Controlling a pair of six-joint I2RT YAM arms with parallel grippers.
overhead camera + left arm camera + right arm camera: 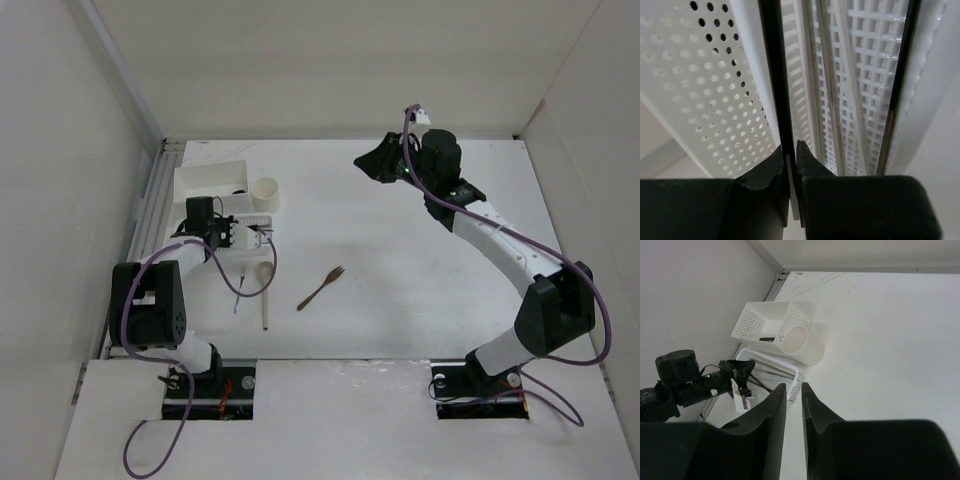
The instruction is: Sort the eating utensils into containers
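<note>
My left gripper (228, 233) hangs over the shallow ribbed tray (256, 218), shut on a dark chopstick (774, 75). A second dark chopstick (897, 100) and pale chopsticks (826, 90) lie in the tray (875, 65). The rectangular box (212, 180) and the round cup (265, 193) stand behind it. A dark piece (240, 190) lies in the box. On the table lie a brown wooden fork (321, 288), a pale wooden spoon (265, 290) and a thin metal fork (240, 292). My right gripper (374, 166) is raised mid-table, jaws nearly together with nothing between them (794, 385).
The box's perforated wall (705, 100) is close on the left of my left gripper. White enclosure walls stand left, right and behind. A rail (150, 220) runs along the table's left edge. The right wrist view shows the box (760, 322), the cup (800, 345) and the tray (792, 374).
</note>
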